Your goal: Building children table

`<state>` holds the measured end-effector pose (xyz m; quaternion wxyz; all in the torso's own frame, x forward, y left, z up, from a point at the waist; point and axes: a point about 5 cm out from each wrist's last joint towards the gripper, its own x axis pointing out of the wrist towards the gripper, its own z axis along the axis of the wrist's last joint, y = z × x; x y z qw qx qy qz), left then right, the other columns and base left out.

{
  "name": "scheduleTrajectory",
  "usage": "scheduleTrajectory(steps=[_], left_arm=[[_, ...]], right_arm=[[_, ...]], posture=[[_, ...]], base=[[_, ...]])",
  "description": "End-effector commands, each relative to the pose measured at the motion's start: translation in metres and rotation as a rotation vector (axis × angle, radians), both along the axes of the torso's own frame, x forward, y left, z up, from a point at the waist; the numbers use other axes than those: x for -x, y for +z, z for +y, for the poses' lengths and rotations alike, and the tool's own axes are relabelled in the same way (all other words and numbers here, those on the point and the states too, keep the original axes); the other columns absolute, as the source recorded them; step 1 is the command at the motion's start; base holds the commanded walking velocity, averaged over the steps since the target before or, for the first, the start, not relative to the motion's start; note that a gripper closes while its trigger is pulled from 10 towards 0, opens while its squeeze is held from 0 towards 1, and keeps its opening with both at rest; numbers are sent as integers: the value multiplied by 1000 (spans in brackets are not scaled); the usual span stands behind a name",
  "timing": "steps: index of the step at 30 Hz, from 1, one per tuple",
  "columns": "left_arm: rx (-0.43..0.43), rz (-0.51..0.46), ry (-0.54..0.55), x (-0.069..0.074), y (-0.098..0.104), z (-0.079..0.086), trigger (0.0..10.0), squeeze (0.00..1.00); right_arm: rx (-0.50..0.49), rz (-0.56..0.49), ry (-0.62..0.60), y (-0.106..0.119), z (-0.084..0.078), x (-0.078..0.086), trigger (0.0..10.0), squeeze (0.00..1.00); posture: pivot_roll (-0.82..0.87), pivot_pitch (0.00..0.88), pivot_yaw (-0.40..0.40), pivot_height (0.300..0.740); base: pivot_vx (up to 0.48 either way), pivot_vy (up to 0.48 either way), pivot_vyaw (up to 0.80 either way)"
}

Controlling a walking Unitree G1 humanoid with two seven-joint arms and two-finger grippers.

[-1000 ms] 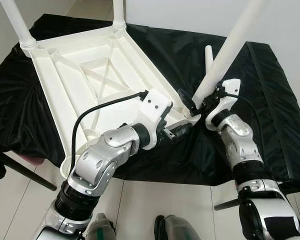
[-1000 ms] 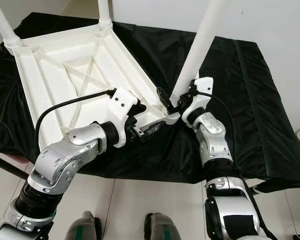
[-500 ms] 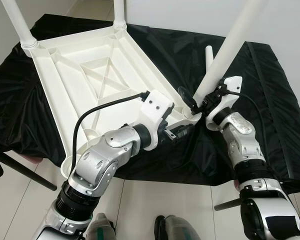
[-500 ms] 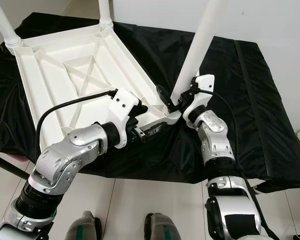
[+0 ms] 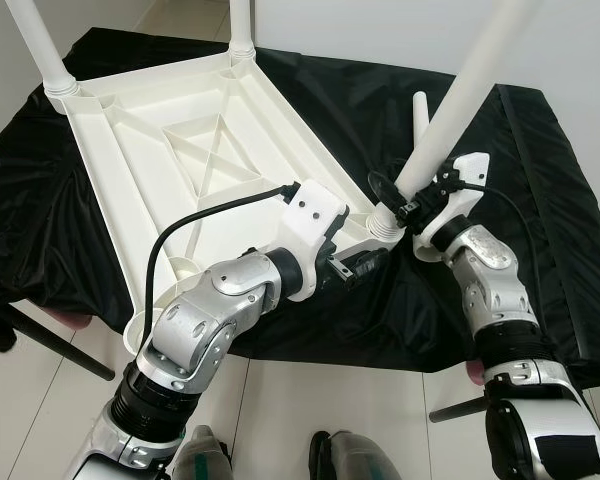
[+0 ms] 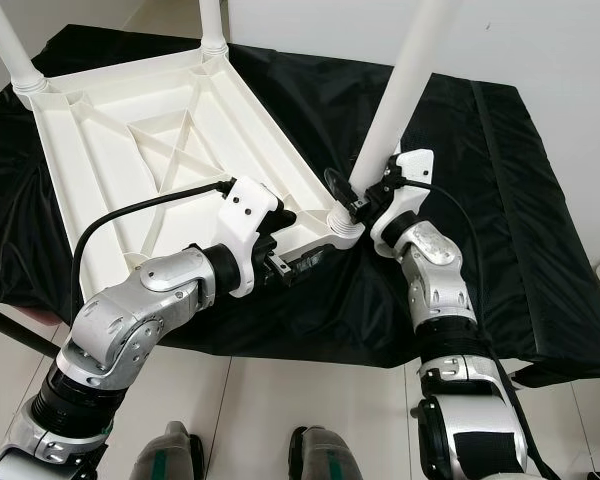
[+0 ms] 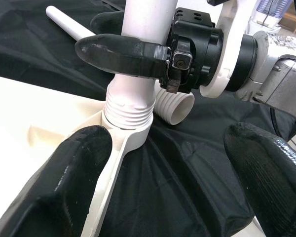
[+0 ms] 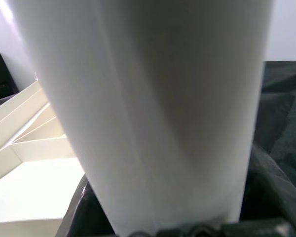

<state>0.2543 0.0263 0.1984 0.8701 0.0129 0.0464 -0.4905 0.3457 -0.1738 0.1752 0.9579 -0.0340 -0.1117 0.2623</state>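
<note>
While right gripper [image 7: 138, 49] pinches white leg [image 5: 458, 95] at tabletop [image 5: 180, 150] corner, left gripper [image 5: 365, 265] spread, spare leg [image 5: 417, 112] behind

Stands about as straight as before: white leg [image 5: 458, 95] in the right gripper [image 5: 398, 203], its bottom end moved left, closer over the tabletop [image 5: 180, 140] corner socket [image 7: 126, 116].

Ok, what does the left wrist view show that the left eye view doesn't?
Left wrist: the leg's threads sitting at the corner socket, and a loose leg's ribbed end behind it. Left eye: the whole upturned tabletop with two far legs standing. Both: the right gripper clamped on the leg, and the left gripper open at that corner.
</note>
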Motion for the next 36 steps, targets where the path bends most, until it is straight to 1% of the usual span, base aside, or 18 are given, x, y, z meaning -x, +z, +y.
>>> scheduleTrajectory(steps=[1,3,4,10,11,13,14,15,16,21,24,25,28,31,36], left_arm=[[1,-11,-36,3,3,-2,10000,0],[2,-11,-36,3,3,-2,10000,0],[2,-11,-35,3,3,-3,10000,0],[4,-9,-34,3,2,-2,10000,0],[5,-9,-32,3,2,-3,10000,0],[5,-9,-32,3,2,-3,10000,0],[7,-10,-32,3,3,-3,10000,0],[7,-10,-32,3,3,-3,10000,0],[11,-11,-31,3,3,-3,10000,0],[13,-11,-31,3,3,-3,10000,0],[14,-11,-31,3,3,-4,10000,0],[14,-11,-31,3,3,-3,10000,0],[14,-12,-31,3,3,-3,10000,0],[15,-13,-32,3,4,-4,10000,0],[17,-12,-34,4,4,-4,10000,0]], right_arm=[[0,17,-3,-3,-3,2,0,0],[-1,18,-4,-4,-2,3,0,0],[-7,24,-17,-5,-1,4,10000,0],[-25,32,-56,-9,4,7,10000,0],[-27,35,-84,-10,6,8,10000,0],[-27,35,-84,-10,6,8,10000,0],[-39,39,-125,-12,9,9,10000,0],[-39,39,-125,-12,9,9,10000,0],[-58,35,-179,-12,14,11,10000,0],[-75,35,-211,-11,20,13,10000,0],[-69,26,-227,-10,23,15,10000,0],[-83,31,-264,-9,25,16,10000,0],[-95,38,-276,-9,28,17,10000,0],[-102,64,-333,-10,32,18,10000,0],[-107,90,-378,-13,36,18,10000,0]], posture=[[-37,86,-19,740],[-37,88,-19,740],[-36,89,-22,740],[-36,90,-24,740],[-37,91,-29,740],[-37,91,-29,740],[-36,90,-31,740],[-36,90,-31,740],[-37,90,-33,740],[-36,89,-33,740],[-36,88,-34,740],[-36,88,-36,740],[-36,88,-36,740],[-34,86,-37,740],[-33,86,-36,740]], base=[[0,0,0],[0,0,0],[0,0,0],[0,0,0],[0,0,0],[0,0,0],[0,0,0],[0,0,0],[0,0,0],[0,0,0],[0,0,0],[0,0,0],[0,0,0],[0,0,0],[0,0,0]])
